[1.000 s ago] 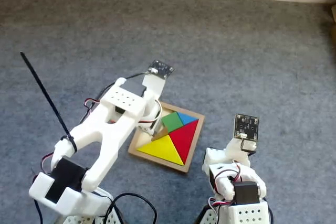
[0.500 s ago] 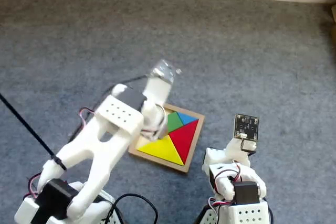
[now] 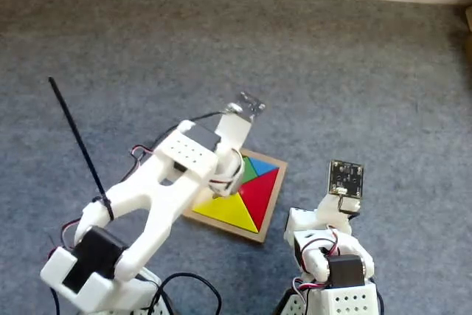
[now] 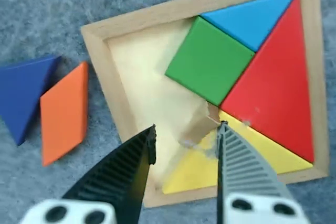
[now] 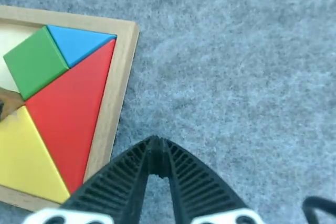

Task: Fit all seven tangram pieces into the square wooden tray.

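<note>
**Spotter:** What's the tray looking like?

**Me:** The tray (image 4: 107, 72) sits on the carpet (image 5: 236, 77) between my two arms. Seated flat in it are the green square (image 4: 210, 61), the light blue triangle (image 4: 252, 17), the red triangle (image 4: 273, 87) and the yellow triangle (image 4: 257, 150). The corner beside the green square is bare. A small tan piece (image 4: 198, 125) sits where green meets yellow, and to me it looks tipped up rather than lying flat.

**Spotter:** And the rest?

**Me:** The dark blue triangle (image 4: 23, 90) and the orange parallelogram (image 4: 64, 111) lie outside on the carpet. They're just beside each other, near the tray's rim.

**Spotter:** Grippers?

**Me:** My left gripper (image 4: 187, 128) hangs over the bare corner with its fingers spread and nothing clamped. One tip is right at the tan piece. My right gripper (image 5: 156, 148) is pinched closed and empty, over the carpet beside the tray's rim.

**Spotter:** What's your worry?

**Me:** If I press down on that tipped piece, it could wedge or lift the yellow one's edge. A low finger could also shove the tray across the carpet. And the outside pair is so close that grabbing one may drag the other.
</note>
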`<state>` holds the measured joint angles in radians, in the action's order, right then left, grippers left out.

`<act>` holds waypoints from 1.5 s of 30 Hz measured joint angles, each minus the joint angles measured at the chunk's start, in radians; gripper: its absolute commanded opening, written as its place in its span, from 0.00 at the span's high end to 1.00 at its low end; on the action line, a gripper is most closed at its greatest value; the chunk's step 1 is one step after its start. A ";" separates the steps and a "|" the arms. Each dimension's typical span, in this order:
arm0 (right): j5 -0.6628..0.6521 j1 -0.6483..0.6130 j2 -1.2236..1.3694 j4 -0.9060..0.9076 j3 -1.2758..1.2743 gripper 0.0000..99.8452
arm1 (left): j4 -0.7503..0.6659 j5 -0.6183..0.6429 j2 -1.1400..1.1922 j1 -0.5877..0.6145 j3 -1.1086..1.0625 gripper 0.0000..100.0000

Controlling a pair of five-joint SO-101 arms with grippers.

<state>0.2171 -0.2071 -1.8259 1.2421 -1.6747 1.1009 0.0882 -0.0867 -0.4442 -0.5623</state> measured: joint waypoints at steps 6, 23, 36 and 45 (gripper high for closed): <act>0.000 0.000 0.000 0.000 0.000 0.99 | 0.000 0.002 0.017 0.098 0.032 0.81; 0.000 0.000 0.000 0.000 0.000 0.99 | 0.028 -0.032 0.058 0.195 0.092 0.81; 0.000 0.000 0.000 0.000 0.000 0.99 | -0.032 -0.021 0.170 0.077 0.075 0.81; 0.000 0.000 0.000 0.000 0.000 0.99 | 0.025 -0.009 -0.048 0.157 0.026 0.81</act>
<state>0.2171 -0.2071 -1.8259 1.2421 -1.6747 1.1254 0.0790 -0.1343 -0.2877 -0.5363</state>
